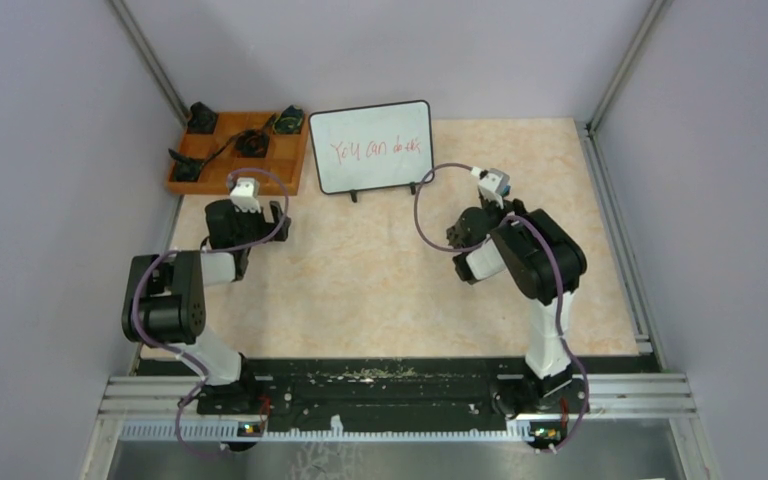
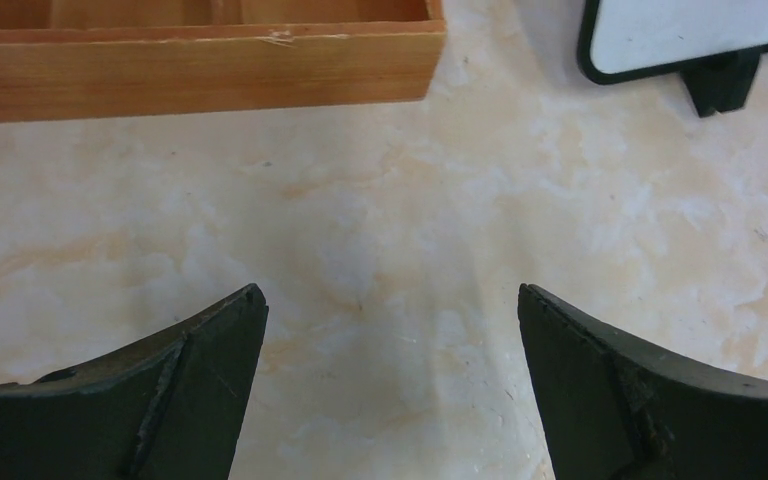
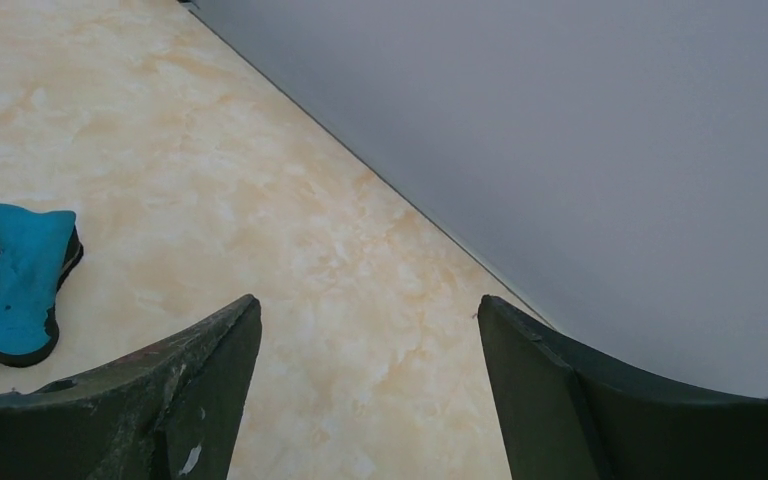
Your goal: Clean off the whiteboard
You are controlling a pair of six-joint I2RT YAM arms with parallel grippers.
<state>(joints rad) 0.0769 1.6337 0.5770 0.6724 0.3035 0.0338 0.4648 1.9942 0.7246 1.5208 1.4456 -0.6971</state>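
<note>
The whiteboard (image 1: 371, 146) stands upright at the back middle of the table, with red handwriting on it; its lower corner and one black foot show in the left wrist view (image 2: 680, 35). My left gripper (image 1: 248, 180) (image 2: 390, 295) is open and empty over bare table, in front of the tray and left of the board. My right gripper (image 1: 496, 180) (image 3: 370, 305) is open and empty by the board's right end, facing the right wall. A blue-topped eraser pad (image 3: 15, 285) lies flat on the table left of the right fingers; it is mostly hidden in the top view.
An orange wooden compartment tray (image 1: 185, 185) holding several small dark parts sits at the back left; its front wall (image 2: 200, 75) is just ahead of the left fingers. Grey walls enclose the table on three sides, the right wall (image 3: 560, 120) close to the right gripper.
</note>
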